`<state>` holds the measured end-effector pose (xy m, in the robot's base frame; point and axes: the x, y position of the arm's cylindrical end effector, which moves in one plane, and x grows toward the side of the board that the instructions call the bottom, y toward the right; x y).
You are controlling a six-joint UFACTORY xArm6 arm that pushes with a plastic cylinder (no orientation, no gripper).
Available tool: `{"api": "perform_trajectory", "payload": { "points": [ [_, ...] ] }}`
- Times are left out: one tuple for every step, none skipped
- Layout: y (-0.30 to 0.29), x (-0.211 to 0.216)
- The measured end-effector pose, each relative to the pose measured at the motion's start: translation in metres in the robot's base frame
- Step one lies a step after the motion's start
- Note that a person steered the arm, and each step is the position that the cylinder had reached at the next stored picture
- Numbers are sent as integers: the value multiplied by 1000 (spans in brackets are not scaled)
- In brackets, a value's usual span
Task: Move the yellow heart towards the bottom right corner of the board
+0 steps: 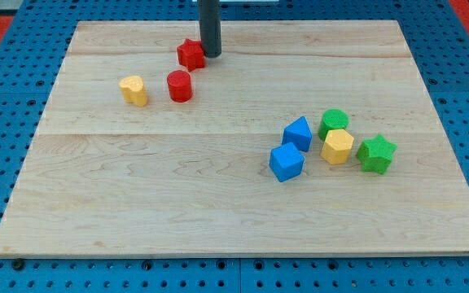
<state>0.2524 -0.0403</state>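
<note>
Pincer there is none on this arm: it ends in a straight dark rod, so nothing can be released, clenched or grasped, and my tip (210, 54) stands on the pale wooden desk (177, 220) just to the view's right of the red star-shaped block (190, 54), touching it or very nearly so; which cannot be told. Taking that star as the landmark, the red cylinder block (179, 85) sits just below it, and the yellow heart-shaped block (134, 89), the task's own piece, lies below and to the view's left of it, beside the cylinder but apart from it. Five more pieces cluster well below and to the right of the star: two blue blocks, the upper (298, 133) and the lower (287, 161), a green cylinder block (333, 122), a yellow hexagonal block (337, 146) and a green star-shaped block (376, 154). By the look of it, the heart has yet to start its journey, since a push towards the bottom right corner calls for contact on its upper left side, and the tip stands on the wrong side, with the two red pieces between.
</note>
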Motion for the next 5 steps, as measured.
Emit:
{"api": "perform_trajectory", "payload": {
  "points": [
    [-9,-14],
    [-64,-5],
    [-68,39],
    [-79,62],
    [-113,79]
  ]
}}
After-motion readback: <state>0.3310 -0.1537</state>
